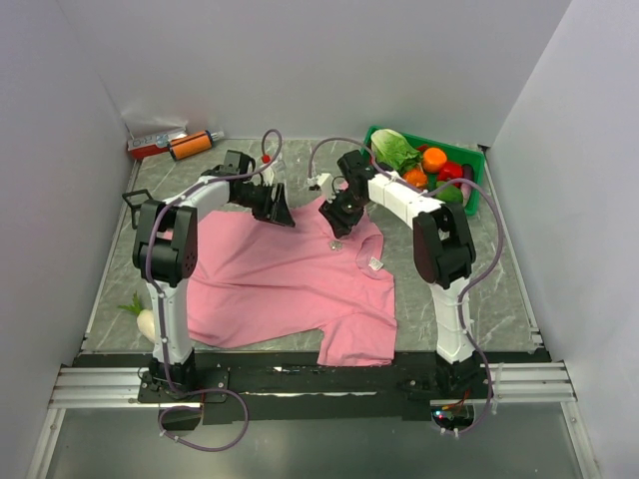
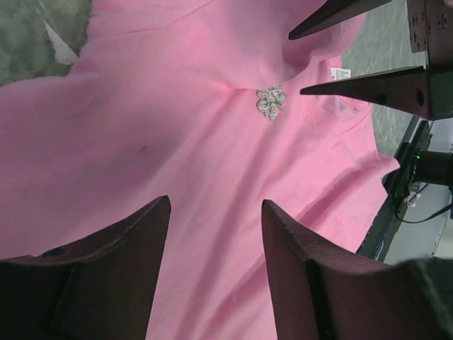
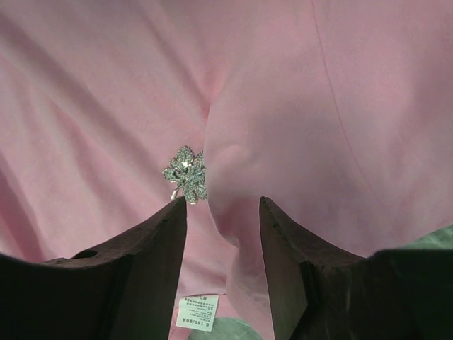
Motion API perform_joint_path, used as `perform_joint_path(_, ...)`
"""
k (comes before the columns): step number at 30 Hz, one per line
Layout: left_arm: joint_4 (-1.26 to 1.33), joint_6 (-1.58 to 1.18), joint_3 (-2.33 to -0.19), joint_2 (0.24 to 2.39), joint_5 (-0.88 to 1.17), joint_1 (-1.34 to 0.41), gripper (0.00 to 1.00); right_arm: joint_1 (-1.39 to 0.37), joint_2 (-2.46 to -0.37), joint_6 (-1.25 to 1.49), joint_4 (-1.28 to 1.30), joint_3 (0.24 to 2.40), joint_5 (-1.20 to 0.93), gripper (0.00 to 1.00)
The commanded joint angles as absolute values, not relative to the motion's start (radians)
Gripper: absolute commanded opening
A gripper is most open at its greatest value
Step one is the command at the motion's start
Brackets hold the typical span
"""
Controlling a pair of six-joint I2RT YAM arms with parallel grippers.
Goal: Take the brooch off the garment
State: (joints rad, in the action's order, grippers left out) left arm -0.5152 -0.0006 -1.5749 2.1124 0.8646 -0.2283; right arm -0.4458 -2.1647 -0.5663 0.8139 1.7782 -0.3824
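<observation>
The pink T-shirt point(image 1: 290, 279) lies flat on the table, neck to the right, with its white label point(image 1: 376, 263) showing. The brooch point(image 3: 186, 173), a small silvery leaf shape, is pinned to the shirt near the neck; it also shows in the left wrist view point(image 2: 271, 101) and as a pale speck from above point(image 1: 334, 243). My right gripper point(image 3: 221, 202) is open, straddling a raised fold of cloth, its left fingertip point(image 3: 173, 212) just below the brooch. My left gripper point(image 2: 216, 205) is open and empty, low over the shirt's far edge point(image 1: 278, 208), a short way from the brooch.
A green basket point(image 1: 479, 200) of vegetables stands at the back right, close behind the right arm. Red and orange tools point(image 1: 170, 147) lie at the back left. A white radish-like object point(image 1: 145, 319) sits by the left arm's base. Walls enclose three sides.
</observation>
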Motion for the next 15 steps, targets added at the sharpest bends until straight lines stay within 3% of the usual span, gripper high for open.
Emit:
perform_joint_path(1, -0.505, 0.009, -1.580, 2.143, 0.851, -0.225, 0.60, -0.457, -2.191, -0.568, 0.810, 1.799, -0.393, 0.53)
perform_joint_path(15, -0.534, 0.014, -1.594, 2.189, 0.827, -0.215, 0.59, -0.460, -2.226, -0.549, 0.805, 1.819, -0.353, 0.56)
